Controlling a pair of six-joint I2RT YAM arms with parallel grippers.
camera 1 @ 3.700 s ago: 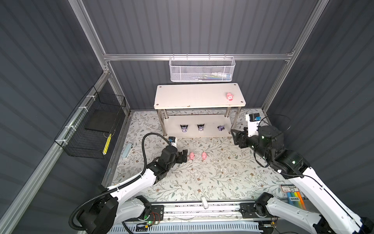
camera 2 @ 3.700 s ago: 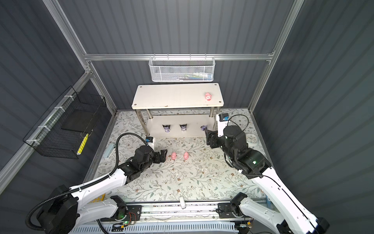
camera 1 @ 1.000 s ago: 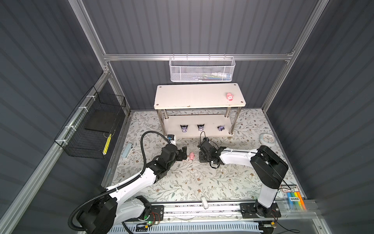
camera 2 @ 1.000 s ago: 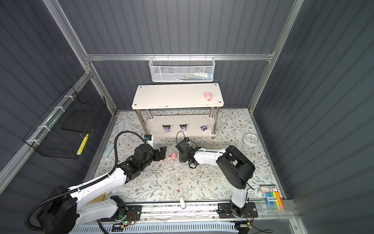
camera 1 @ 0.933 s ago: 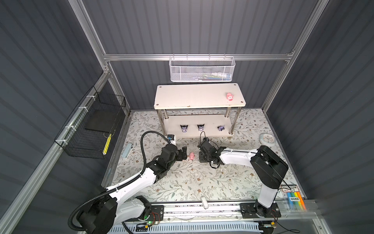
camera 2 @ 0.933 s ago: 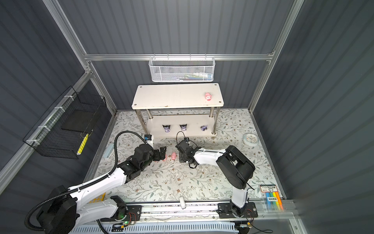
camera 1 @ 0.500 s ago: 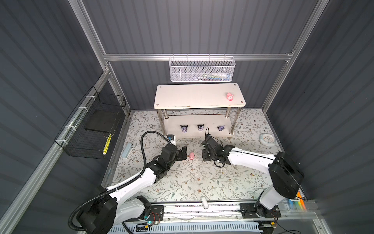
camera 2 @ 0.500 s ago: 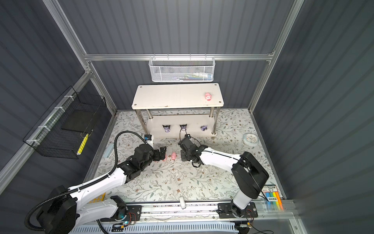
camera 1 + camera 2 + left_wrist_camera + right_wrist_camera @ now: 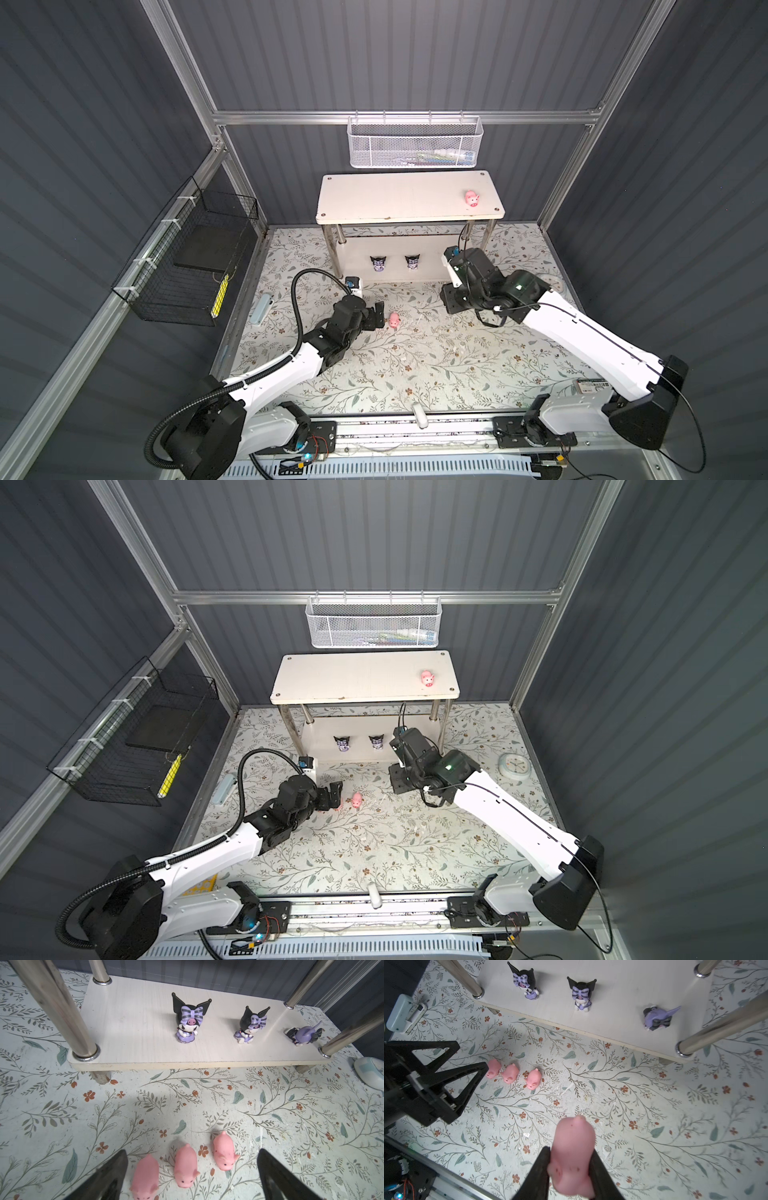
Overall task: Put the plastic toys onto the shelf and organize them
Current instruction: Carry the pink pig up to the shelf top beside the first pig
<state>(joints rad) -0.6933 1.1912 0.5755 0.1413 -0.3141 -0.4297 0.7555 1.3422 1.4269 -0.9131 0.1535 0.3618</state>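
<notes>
- Holds one pink pig (image 9: 574, 1140) clamped by the flanks between the right fingers (image 9: 537, 1172), above the floral counter (image 9: 654, 1105) in front of the shelf (image 9: 399, 199).
- Marks the carry step, by all appearances: picked up, not yet placed.
- Calls next for a rise to the cream top board (image 9: 361, 675), already bearing another pig (image 9: 472, 198) near its right end, then a level set-down beside it and a release.
- Warns against a hard drop: small rounded body, apt to roll or topple.
- Shows the left fingers (image 9: 112, 1174) spread wide and empty, low over the counter, just short of a row of three pigs (image 9: 186, 1167) waiting there.
- Finds two horned black-and-purple figures (image 9: 188, 1020) upright on the lower board (image 9: 135, 1028), a third (image 9: 301, 1035) tipped on its side near a chrome leg (image 9: 353, 1031).
- Suggests soft, rubbery pigs: rounded, smooth, matte, likely to squash a little under the squeeze.
- Contrasts glossy hard plastic on the horned figures, pointed ears and striped bows, with flat wood-grain boards and polished round legs.
</notes>
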